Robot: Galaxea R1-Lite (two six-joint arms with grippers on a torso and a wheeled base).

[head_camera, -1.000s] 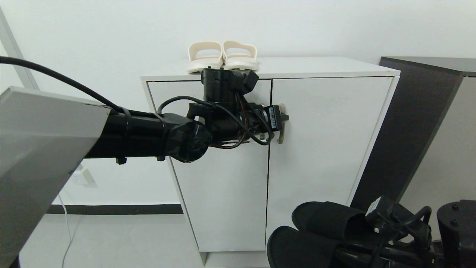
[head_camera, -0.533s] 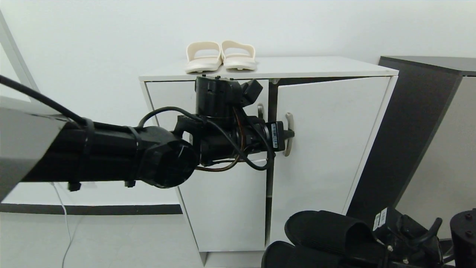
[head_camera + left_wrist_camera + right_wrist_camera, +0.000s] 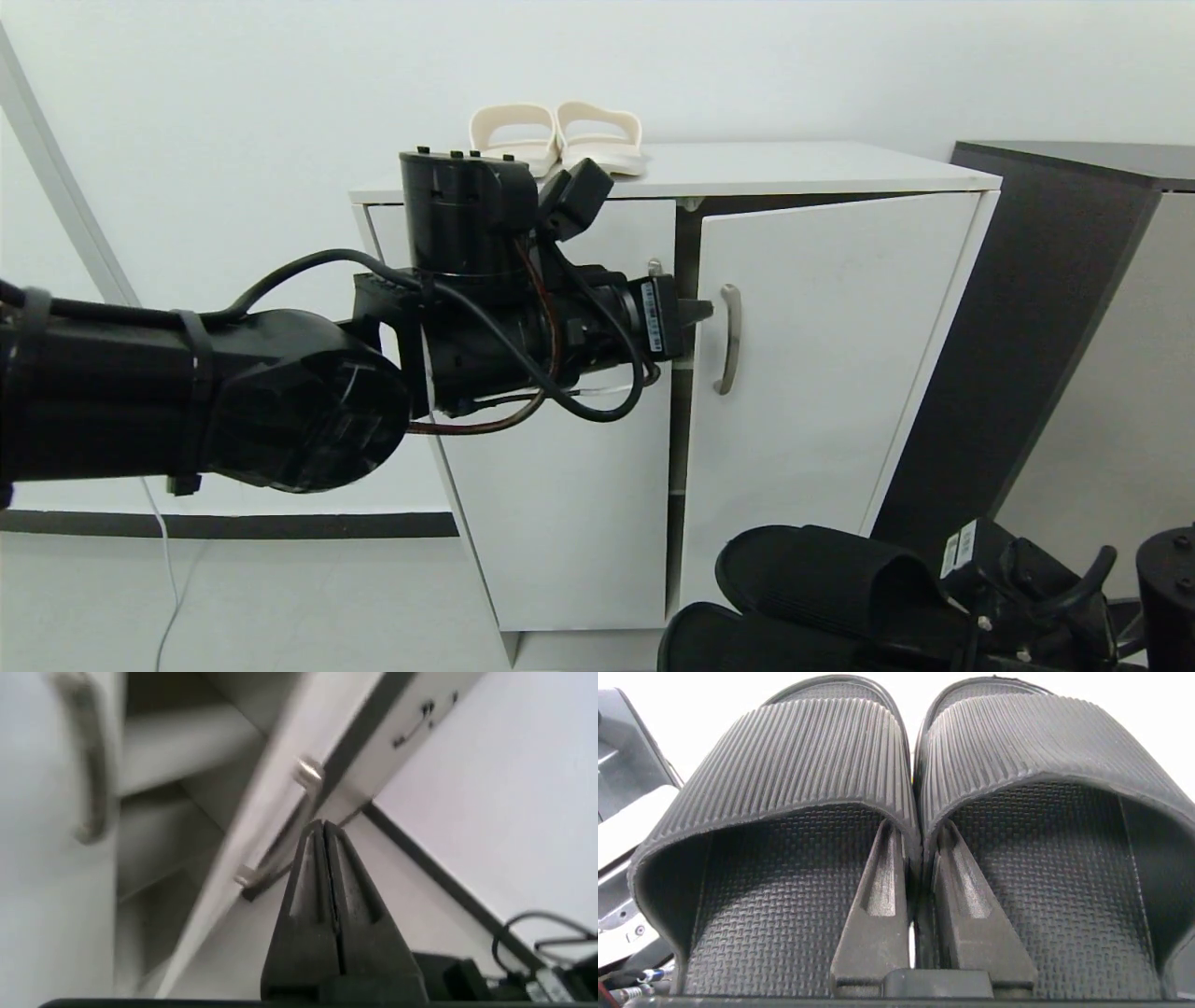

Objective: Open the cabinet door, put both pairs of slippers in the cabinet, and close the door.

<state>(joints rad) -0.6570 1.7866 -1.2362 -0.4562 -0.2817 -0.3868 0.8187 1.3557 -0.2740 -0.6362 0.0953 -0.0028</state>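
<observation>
A white cabinet (image 3: 822,166) has its right door (image 3: 822,392) ajar, with a dark gap along the top and beside the left door (image 3: 560,504). My left gripper (image 3: 698,313) is shut and holds nothing. It hangs just left of the right door's metal handle (image 3: 728,336), apart from it. In the left wrist view the shut fingers (image 3: 322,887) point at that handle (image 3: 280,826), with shelves (image 3: 177,747) behind. Beige slippers (image 3: 560,135) sit on the cabinet top. My right gripper (image 3: 913,835) is shut on the black slippers (image 3: 822,793), low at the right (image 3: 822,583).
A tall dark grey unit (image 3: 1027,327) stands right against the cabinet's right side. A white wall with a black baseboard stripe (image 3: 233,525) runs behind. A thin cable (image 3: 173,579) hangs down to the floor at the left.
The right door went from closed to ajar as my left gripper pulled its handle. The gripper has since come off the handle and drawn back to the left. The black slippers stayed low.
</observation>
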